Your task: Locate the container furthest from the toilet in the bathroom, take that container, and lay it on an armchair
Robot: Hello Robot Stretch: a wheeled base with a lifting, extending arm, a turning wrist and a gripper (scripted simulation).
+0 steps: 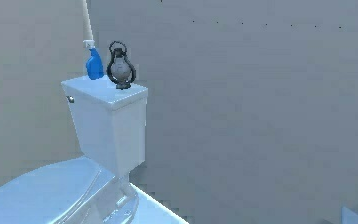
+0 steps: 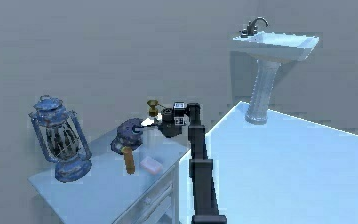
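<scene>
Entry: gripper (image 2: 160, 119) stood at the cabinet top (image 2: 102, 182), by a small gold-topped object (image 2: 153, 104) (possibly the sought container); whether it held anything could not be told. Judged outstanding: lifting, carrying, laying on the armchair.

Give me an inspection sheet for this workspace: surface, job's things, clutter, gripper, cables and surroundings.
Surface: pale cabinet top, things lying on it.
Job's things: toilet, with a blue spray bottle on its tank; the target container cannot be told.
Clutter: blue-grey lantern and round grey-blue thing on the cabinet top; dark lantern on the tank.
Gripper: gripper near small things on the cabinet top; cannot tell whether it holds anything.
Cables: nothing seen.
Surroundings: pedestal sink, grey wall.
</scene>
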